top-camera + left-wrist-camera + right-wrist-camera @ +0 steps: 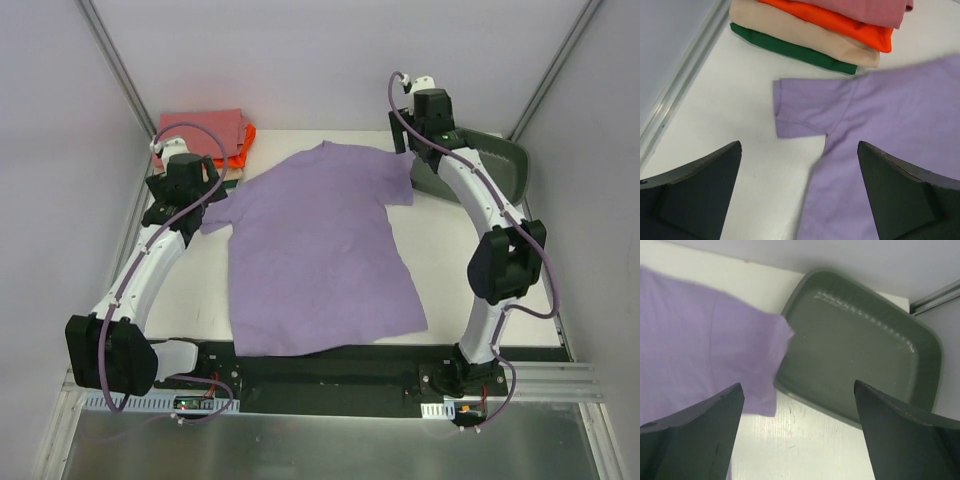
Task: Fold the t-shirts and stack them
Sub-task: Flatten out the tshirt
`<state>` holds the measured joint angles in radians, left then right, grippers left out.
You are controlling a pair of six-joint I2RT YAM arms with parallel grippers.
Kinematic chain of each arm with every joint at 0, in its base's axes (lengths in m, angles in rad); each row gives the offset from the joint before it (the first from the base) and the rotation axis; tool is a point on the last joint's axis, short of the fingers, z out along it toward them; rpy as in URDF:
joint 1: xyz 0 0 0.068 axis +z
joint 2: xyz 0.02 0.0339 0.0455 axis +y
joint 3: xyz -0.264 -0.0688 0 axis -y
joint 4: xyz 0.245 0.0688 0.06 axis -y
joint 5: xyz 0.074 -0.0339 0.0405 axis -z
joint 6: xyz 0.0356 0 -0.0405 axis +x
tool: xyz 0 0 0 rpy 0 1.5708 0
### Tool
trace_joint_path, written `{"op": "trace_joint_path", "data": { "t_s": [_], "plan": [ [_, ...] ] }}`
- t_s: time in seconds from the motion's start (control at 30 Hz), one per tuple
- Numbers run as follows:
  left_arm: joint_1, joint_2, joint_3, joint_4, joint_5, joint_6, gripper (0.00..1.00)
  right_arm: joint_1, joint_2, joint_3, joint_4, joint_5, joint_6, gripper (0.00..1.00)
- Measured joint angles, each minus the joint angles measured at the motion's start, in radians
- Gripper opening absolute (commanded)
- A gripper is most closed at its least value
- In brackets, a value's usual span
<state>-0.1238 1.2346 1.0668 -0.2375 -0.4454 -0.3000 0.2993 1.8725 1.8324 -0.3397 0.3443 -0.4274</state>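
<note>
Left gripper (799, 150), jaws wide apart and empty, hovers above the left sleeve of one lavender t-shirt (880, 125), which is spread flat on the white table (730, 100). Right gripper (797, 390), equally wide and empty, hangs above the other sleeve, whose tip reaches one grey-green tub (860, 350). Just beyond the left sleeve, four folded t-shirts (840, 22) sit stacked: salmon-pink, orange, tan, dark green.

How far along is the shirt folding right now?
Done: a stack of folded shirts sits at the far-left corner. In hand: nothing; the left gripper and right gripper hover open by the sleeves of the lavender t-shirt. Left: that shirt lies flat, still to fold and stack.
</note>
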Motion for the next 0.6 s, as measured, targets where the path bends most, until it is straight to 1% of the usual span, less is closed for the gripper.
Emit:
{"op": "trace_joint_path", "data": {
  "t_s": [0.13, 0.23, 0.33, 0.43, 0.53, 0.6],
  "plan": [
    [-0.001, -0.001, -0.028, 0.006, 0.060, -0.029, 0.99, 0.023, 0.007, -0.023, -0.042, -0.021, 0.031, 0.96],
    [-0.001, -0.001, -0.039, 0.017, 0.141, -0.060, 0.99, 0.057, -0.053, -0.108, -0.048, -0.023, 0.072, 0.96],
    [-0.001, 0.004, -0.059, 0.029, 0.267, -0.103, 0.99, 0.115, -0.175, -0.293, -0.060, -0.040, 0.143, 0.96],
    [-0.002, 0.025, -0.106, 0.056, 0.388, -0.154, 0.99, 0.188, -0.322, -0.539, -0.056, -0.126, 0.252, 0.96],
    [-0.017, 0.064, -0.175, 0.077, 0.474, -0.195, 0.99, 0.256, -0.414, -0.736, -0.014, -0.216, 0.348, 0.96],
    [-0.047, 0.101, -0.227, 0.085, 0.513, -0.226, 0.99, 0.304, -0.445, -0.843, 0.003, -0.253, 0.406, 0.96]
  ]
}}
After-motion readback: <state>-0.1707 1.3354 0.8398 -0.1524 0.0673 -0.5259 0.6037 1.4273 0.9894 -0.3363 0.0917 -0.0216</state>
